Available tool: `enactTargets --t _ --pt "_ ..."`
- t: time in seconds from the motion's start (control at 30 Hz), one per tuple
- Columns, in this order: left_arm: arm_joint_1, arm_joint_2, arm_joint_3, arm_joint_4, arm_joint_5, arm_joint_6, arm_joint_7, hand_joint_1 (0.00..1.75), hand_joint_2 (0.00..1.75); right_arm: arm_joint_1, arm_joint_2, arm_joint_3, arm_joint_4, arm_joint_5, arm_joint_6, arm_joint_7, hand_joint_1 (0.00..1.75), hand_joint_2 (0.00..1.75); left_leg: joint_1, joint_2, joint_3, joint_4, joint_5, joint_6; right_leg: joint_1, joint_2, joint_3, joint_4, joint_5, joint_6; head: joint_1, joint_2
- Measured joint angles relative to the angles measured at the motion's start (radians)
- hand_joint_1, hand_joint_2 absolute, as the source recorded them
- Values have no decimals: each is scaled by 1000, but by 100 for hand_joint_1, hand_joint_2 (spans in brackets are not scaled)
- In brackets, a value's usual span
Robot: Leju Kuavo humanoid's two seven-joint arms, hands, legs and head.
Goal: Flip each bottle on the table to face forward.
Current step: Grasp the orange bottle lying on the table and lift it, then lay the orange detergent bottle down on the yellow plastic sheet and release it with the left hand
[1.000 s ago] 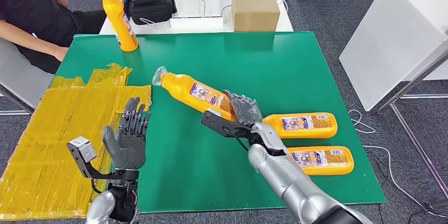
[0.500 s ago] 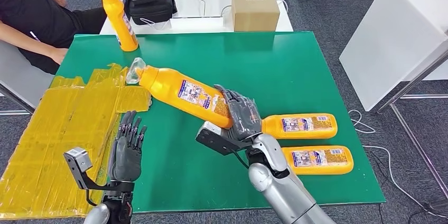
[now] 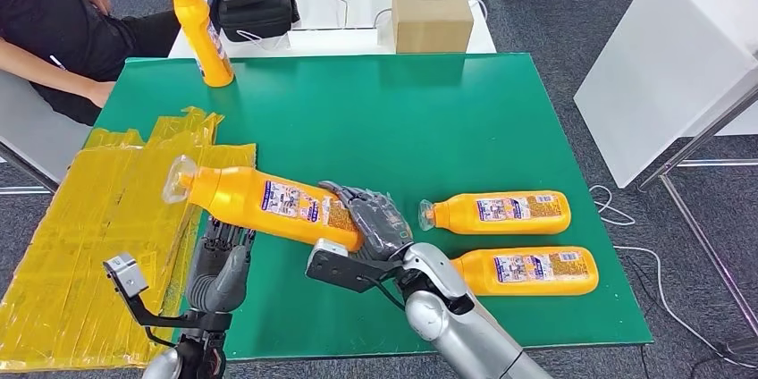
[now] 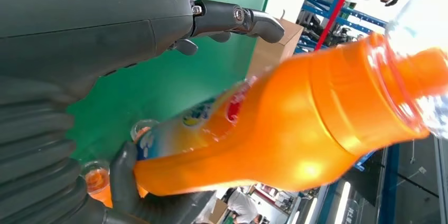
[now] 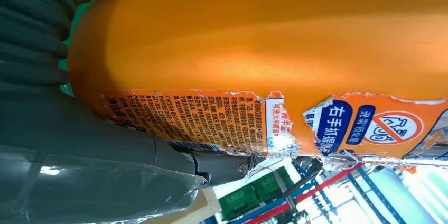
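My right hand (image 3: 374,221) grips the base end of an orange bottle (image 3: 265,201) and holds it level in the air, clear cap (image 3: 178,175) pointing left. Its torn label (image 5: 222,123) shows close up in the right wrist view beside my right hand (image 5: 84,166). My left hand (image 3: 220,261) stands just under the bottle's middle with fingers (image 4: 252,18) spread and nothing in them; the bottle (image 4: 296,123) crosses beyond them. Two more orange bottles (image 3: 499,212) (image 3: 529,271) lie flat at the right of the green table (image 3: 465,120). A third (image 3: 201,29) stands upright at the far left corner.
A crumpled yellow plastic sheet (image 3: 98,209) covers the table's left side. A person (image 3: 54,21) sits at the far left. Behind the table stands a white table with a black bag (image 3: 255,4) and a cardboard box (image 3: 432,14). A white panel (image 3: 670,48) stands to the right.
My right hand has carried the bottle left and toward me, levelling it above my left hand. My left hand has dropped lower and now sits under the bottle.
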Motion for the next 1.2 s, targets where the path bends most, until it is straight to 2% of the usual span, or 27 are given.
enactTargets --t 0.73,0.97,1.2 --pt "19 0 -13 -21 11 -5 -4 0 175 -4 10 72 61 14 45 -8 175 175 0 0 0 0 0 0 0 0 0 0 0 0 0 0" --pt "23 2 -8 -21 26 1 -13 0 175 -26 26 145 91 2 107 -55 172 175 0 0 0 0 0 0 0 0 0 0 0 0 0 0" --pt "31 6 4 -21 43 2 -20 0 175 -59 27 204 100 -2 114 -55 175 175 0 0 0 0 0 0 0 0 0 0 0 0 0 0"
